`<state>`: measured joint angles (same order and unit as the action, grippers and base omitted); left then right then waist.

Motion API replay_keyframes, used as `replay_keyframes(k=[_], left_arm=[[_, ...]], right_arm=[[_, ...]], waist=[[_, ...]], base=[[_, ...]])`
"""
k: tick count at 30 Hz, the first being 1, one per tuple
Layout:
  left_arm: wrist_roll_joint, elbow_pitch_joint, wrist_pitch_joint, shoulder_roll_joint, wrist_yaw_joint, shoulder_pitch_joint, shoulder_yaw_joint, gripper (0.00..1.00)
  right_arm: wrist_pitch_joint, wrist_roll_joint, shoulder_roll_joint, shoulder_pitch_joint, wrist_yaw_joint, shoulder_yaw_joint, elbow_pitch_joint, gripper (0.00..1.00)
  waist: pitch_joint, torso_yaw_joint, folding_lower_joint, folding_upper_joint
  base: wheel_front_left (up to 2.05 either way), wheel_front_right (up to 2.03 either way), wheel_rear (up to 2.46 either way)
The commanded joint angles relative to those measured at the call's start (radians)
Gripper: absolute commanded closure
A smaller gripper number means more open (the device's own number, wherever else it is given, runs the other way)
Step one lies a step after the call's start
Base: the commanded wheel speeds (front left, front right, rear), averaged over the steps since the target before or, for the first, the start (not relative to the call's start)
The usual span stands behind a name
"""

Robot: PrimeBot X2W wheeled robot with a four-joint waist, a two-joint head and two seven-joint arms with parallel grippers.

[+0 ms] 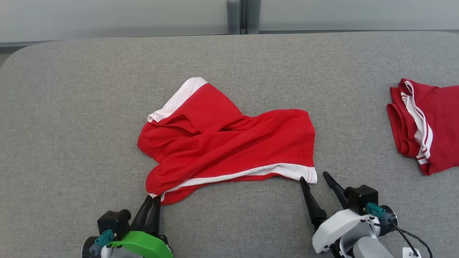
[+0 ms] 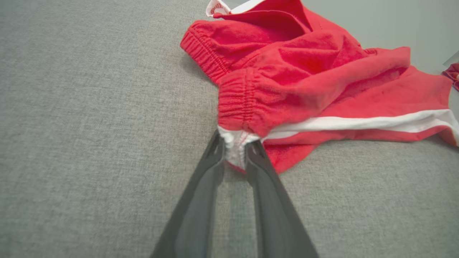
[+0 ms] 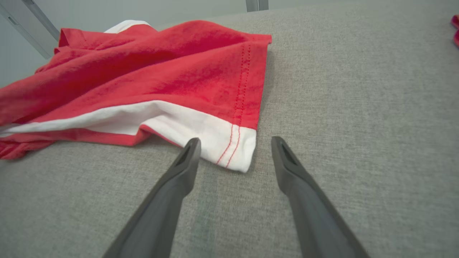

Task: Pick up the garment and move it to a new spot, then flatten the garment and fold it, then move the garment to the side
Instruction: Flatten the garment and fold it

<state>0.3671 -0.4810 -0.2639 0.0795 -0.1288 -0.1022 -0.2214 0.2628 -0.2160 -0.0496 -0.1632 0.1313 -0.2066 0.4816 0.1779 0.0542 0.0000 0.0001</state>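
Note:
The garment (image 1: 229, 143), red shorts with white side stripes, lies crumpled in the middle of the grey table (image 1: 71, 107). My left gripper (image 1: 153, 198) is shut on the garment's near left corner, where the white stripe meets the elastic waistband (image 2: 235, 107); the left wrist view shows white cloth pinched between the fingertips (image 2: 216, 143). My right gripper (image 1: 315, 176) stands open at the near right corner. In the right wrist view the white hem corner (image 3: 233, 150) lies between the two fingers (image 3: 188, 154), which are spread apart and not closed on it.
A second red garment with white stripes (image 1: 426, 125) lies folded at the table's right edge. A pale wall and a grey post (image 1: 236, 16) stand behind the table's far edge.

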Motion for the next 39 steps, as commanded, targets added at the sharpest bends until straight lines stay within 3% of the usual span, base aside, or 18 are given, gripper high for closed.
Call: replay_keyframes(k=[1, 11, 12, 14, 16, 17, 18, 24, 33, 39], left_arm=[[0.000, 0.003, 0.000, 0.009, -0.004, -0.003, -0.001, 1.00], [0.007, 0.000, 0.000, 0.019, -0.004, -0.024, -0.023, 1.00], [0.007, 0.000, 0.000, 0.019, -0.004, -0.024, -0.025, 1.00], [0.007, 0.003, 0.000, 0.021, -0.003, -0.027, -0.027, 1.00], [0.006, 0.005, 0.000, 0.022, -0.004, -0.029, -0.029, 1.00], [0.006, 0.006, 0.000, 0.022, -0.003, -0.029, -0.031, 1.00], [0.006, 0.007, 0.000, 0.023, -0.004, -0.029, -0.032, 1.00], [0.008, 0.005, 0.000, 0.025, -0.004, -0.011, -0.034, 1.00], [-0.016, 0.090, 0.000, 0.061, -0.003, -0.026, -0.038, 1.00], [-0.017, 0.142, 0.000, 0.153, -0.003, -0.164, -0.077, 1.00]], right_arm=[[0.002, -0.004, -0.003, -0.007, -0.001, -0.001, 0.003, 0.00], [0.002, -0.011, -0.003, -0.026, -0.001, -0.008, 0.026, 0.00], [0.002, -0.011, -0.003, -0.028, -0.001, -0.011, 0.033, 0.06], [0.002, -0.012, -0.003, -0.034, -0.001, -0.009, 0.043, 0.49], [0.002, -0.012, -0.003, -0.038, -0.001, -0.008, 0.054, 0.75], [0.002, -0.014, -0.003, -0.040, -0.001, -0.006, 0.055, 0.97], [0.002, -0.013, -0.003, -0.042, -0.001, -0.004, 0.059, 1.00], [0.002, -0.023, -0.003, -0.022, -0.001, 0.006, 0.041, 1.00], [0.002, -0.064, -0.003, -0.024, -0.001, 0.031, -0.084, 1.00], [0.002, -0.048, -0.003, -0.120, -0.001, 0.045, -0.161, 1.00]], waist=[[0.002, 0.000, 0.0000, -0.0001], [0.011, 0.013, 0.0000, -0.0001], [0.011, 0.016, 0.0000, -0.0001], [0.012, 0.020, 0.0000, -0.0001], [0.011, 0.023, 0.0000, -0.0001], [0.011, 0.025, 0.0000, -0.0001], [0.011, 0.026, 0.0000, -0.0001], [-0.023, 0.028, 0.0000, -0.0001], [-0.124, 0.023, 0.0000, -0.0001], [-0.139, 0.018, 0.0000, -0.0001]], base=[[0.00, 0.00, 0.00], [0.00, 0.00, 0.00], [0.00, 0.00, 0.00], [0.00, 0.00, 0.00], [0.00, 0.00, 0.00], [0.00, 0.00, 0.00], [0.00, 0.00, 0.00], [0.00, 0.00, 0.00], [0.00, 0.00, 0.00], [0.00, 0.00, 0.00]])
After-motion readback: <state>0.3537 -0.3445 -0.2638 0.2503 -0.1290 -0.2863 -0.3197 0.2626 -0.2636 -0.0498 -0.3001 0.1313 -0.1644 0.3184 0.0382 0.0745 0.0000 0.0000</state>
